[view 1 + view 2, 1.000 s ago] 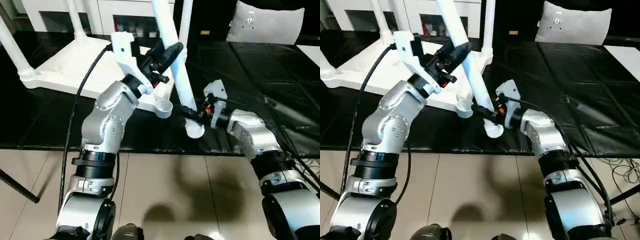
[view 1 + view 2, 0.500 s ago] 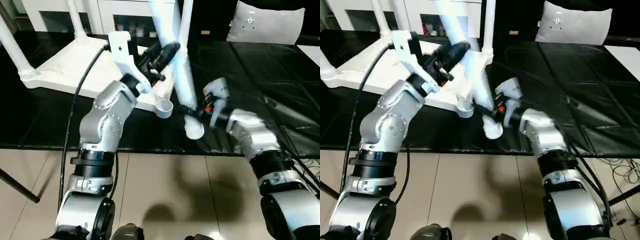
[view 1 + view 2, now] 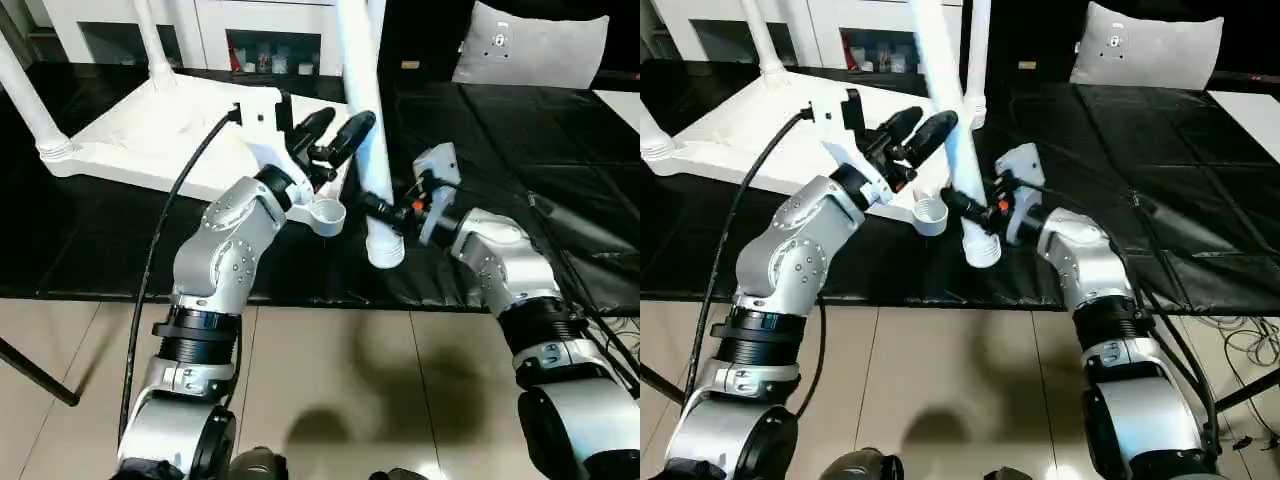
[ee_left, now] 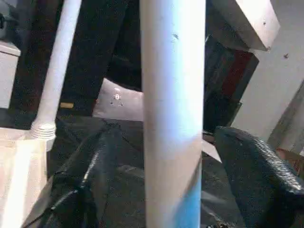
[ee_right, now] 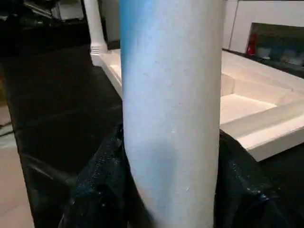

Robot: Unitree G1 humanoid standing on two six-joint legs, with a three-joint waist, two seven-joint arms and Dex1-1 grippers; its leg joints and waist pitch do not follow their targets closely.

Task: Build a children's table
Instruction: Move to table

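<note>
The children's table lies upside down, its white top point(image 3: 150, 140) on the black cover with legs point(image 3: 28, 100) standing up from its corners. A loose white leg point(image 3: 362, 90) stands nearly upright, its flared end point(image 3: 385, 250) down beside the empty corner socket point(image 3: 326, 212). My right gripper point(image 3: 378, 208) is shut on this leg just above the flared end; in the right wrist view both fingers point(image 5: 99, 190) press its sides. My left gripper point(image 3: 348, 117) is open higher up, and the leg point(image 4: 173, 118) stands between its fingers point(image 4: 90, 180) with a gap on each side.
The black-covered work table point(image 3: 520, 140) stretches to the right, with its front edge just below the leg's end. A grey cushion point(image 3: 530, 45) leans at the back right. White cabinets stand behind the table. Cables hang at the right edge.
My left gripper has opened and let go of the loose leg, and that arm has dropped lower. The leg has swung more upright in my right gripper.
</note>
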